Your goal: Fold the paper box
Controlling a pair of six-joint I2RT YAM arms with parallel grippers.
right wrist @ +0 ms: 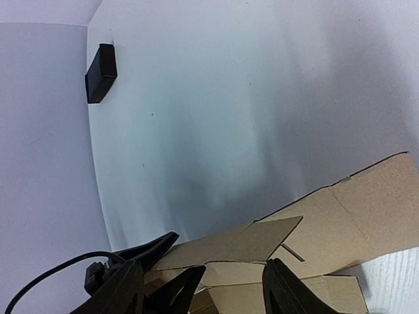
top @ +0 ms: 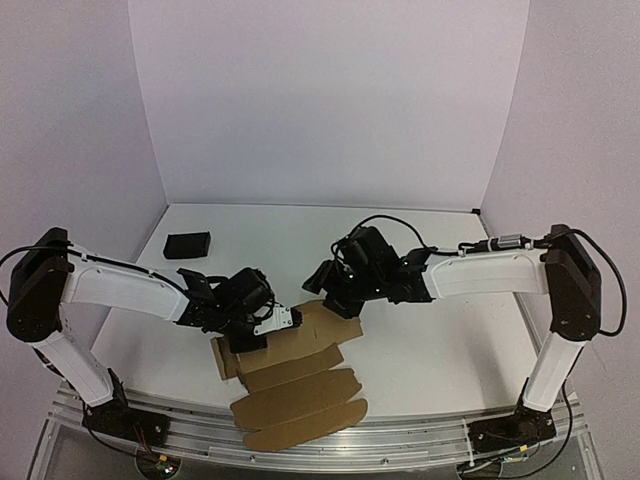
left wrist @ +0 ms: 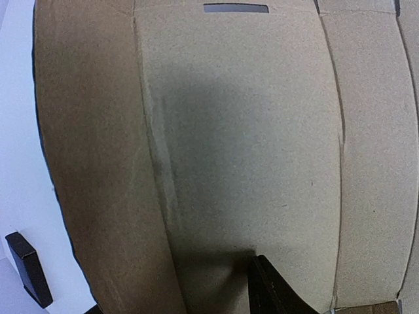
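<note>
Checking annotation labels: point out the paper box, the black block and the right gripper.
paper box point(top: 300, 392), top external view, middle panel of the flat sheet.
black block point(top: 187, 245), top external view, centre of its top face.
right gripper point(right wrist: 236, 291), right wrist view, midway between its fingertips.

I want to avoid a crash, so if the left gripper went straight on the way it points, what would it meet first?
Probably the flat brown cardboard sheet, which fills the left wrist view just ahead of the left gripper; the gap is unclear.
</note>
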